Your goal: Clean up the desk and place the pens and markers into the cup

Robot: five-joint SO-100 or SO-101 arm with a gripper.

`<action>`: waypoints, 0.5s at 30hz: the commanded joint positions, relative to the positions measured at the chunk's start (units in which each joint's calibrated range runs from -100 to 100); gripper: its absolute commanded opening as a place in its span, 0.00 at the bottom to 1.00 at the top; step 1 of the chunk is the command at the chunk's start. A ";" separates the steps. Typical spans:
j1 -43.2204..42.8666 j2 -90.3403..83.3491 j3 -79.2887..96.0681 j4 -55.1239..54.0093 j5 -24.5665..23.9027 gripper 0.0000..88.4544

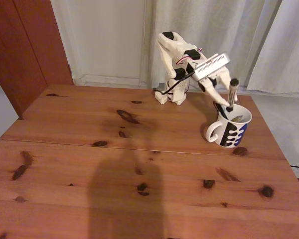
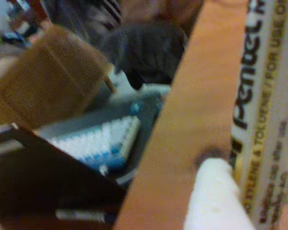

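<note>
In the wrist view, nearest to me, the white marker (image 2: 266, 120) ran close along the right side of the frame, its printed black lettering legible only in part, and a white fingertip (image 2: 216, 196) of mine pressed against its barrel from the left. Behind it lay a slanted band of the desk (image 2: 182, 143) with one dark knot; beyond that the background was blurred, though a light keyboard-like shape (image 2: 103, 141) could be made out. In the fixed view, the front half of the desk (image 1: 114, 189) was bare wood with knots, a seam across it and a broad shadow. Further back, toward the right edge, stood the cup (image 1: 231, 130), upright, handle turned left in that view. My gripper (image 1: 224, 107) hung just above its rim, fingers pointed down and clamped on the marker, which stood nearly upright with its dark lower end at the cup's mouth and its upper end rising above my fingers. What else lay inside the cup I could not make out. My arm folded up from its base (image 1: 170, 97) at the desk's far edge, elbow high, forearm sloping down to the right toward the cup. Pale curtains (image 1: 229, 40) hung behind.
</note>
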 commanded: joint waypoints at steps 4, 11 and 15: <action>-0.02 -3.92 -3.46 -0.63 0.22 0.01; -0.18 -3.59 -0.49 -10.87 1.85 0.01; -0.26 -3.59 1.05 -12.76 2.47 0.01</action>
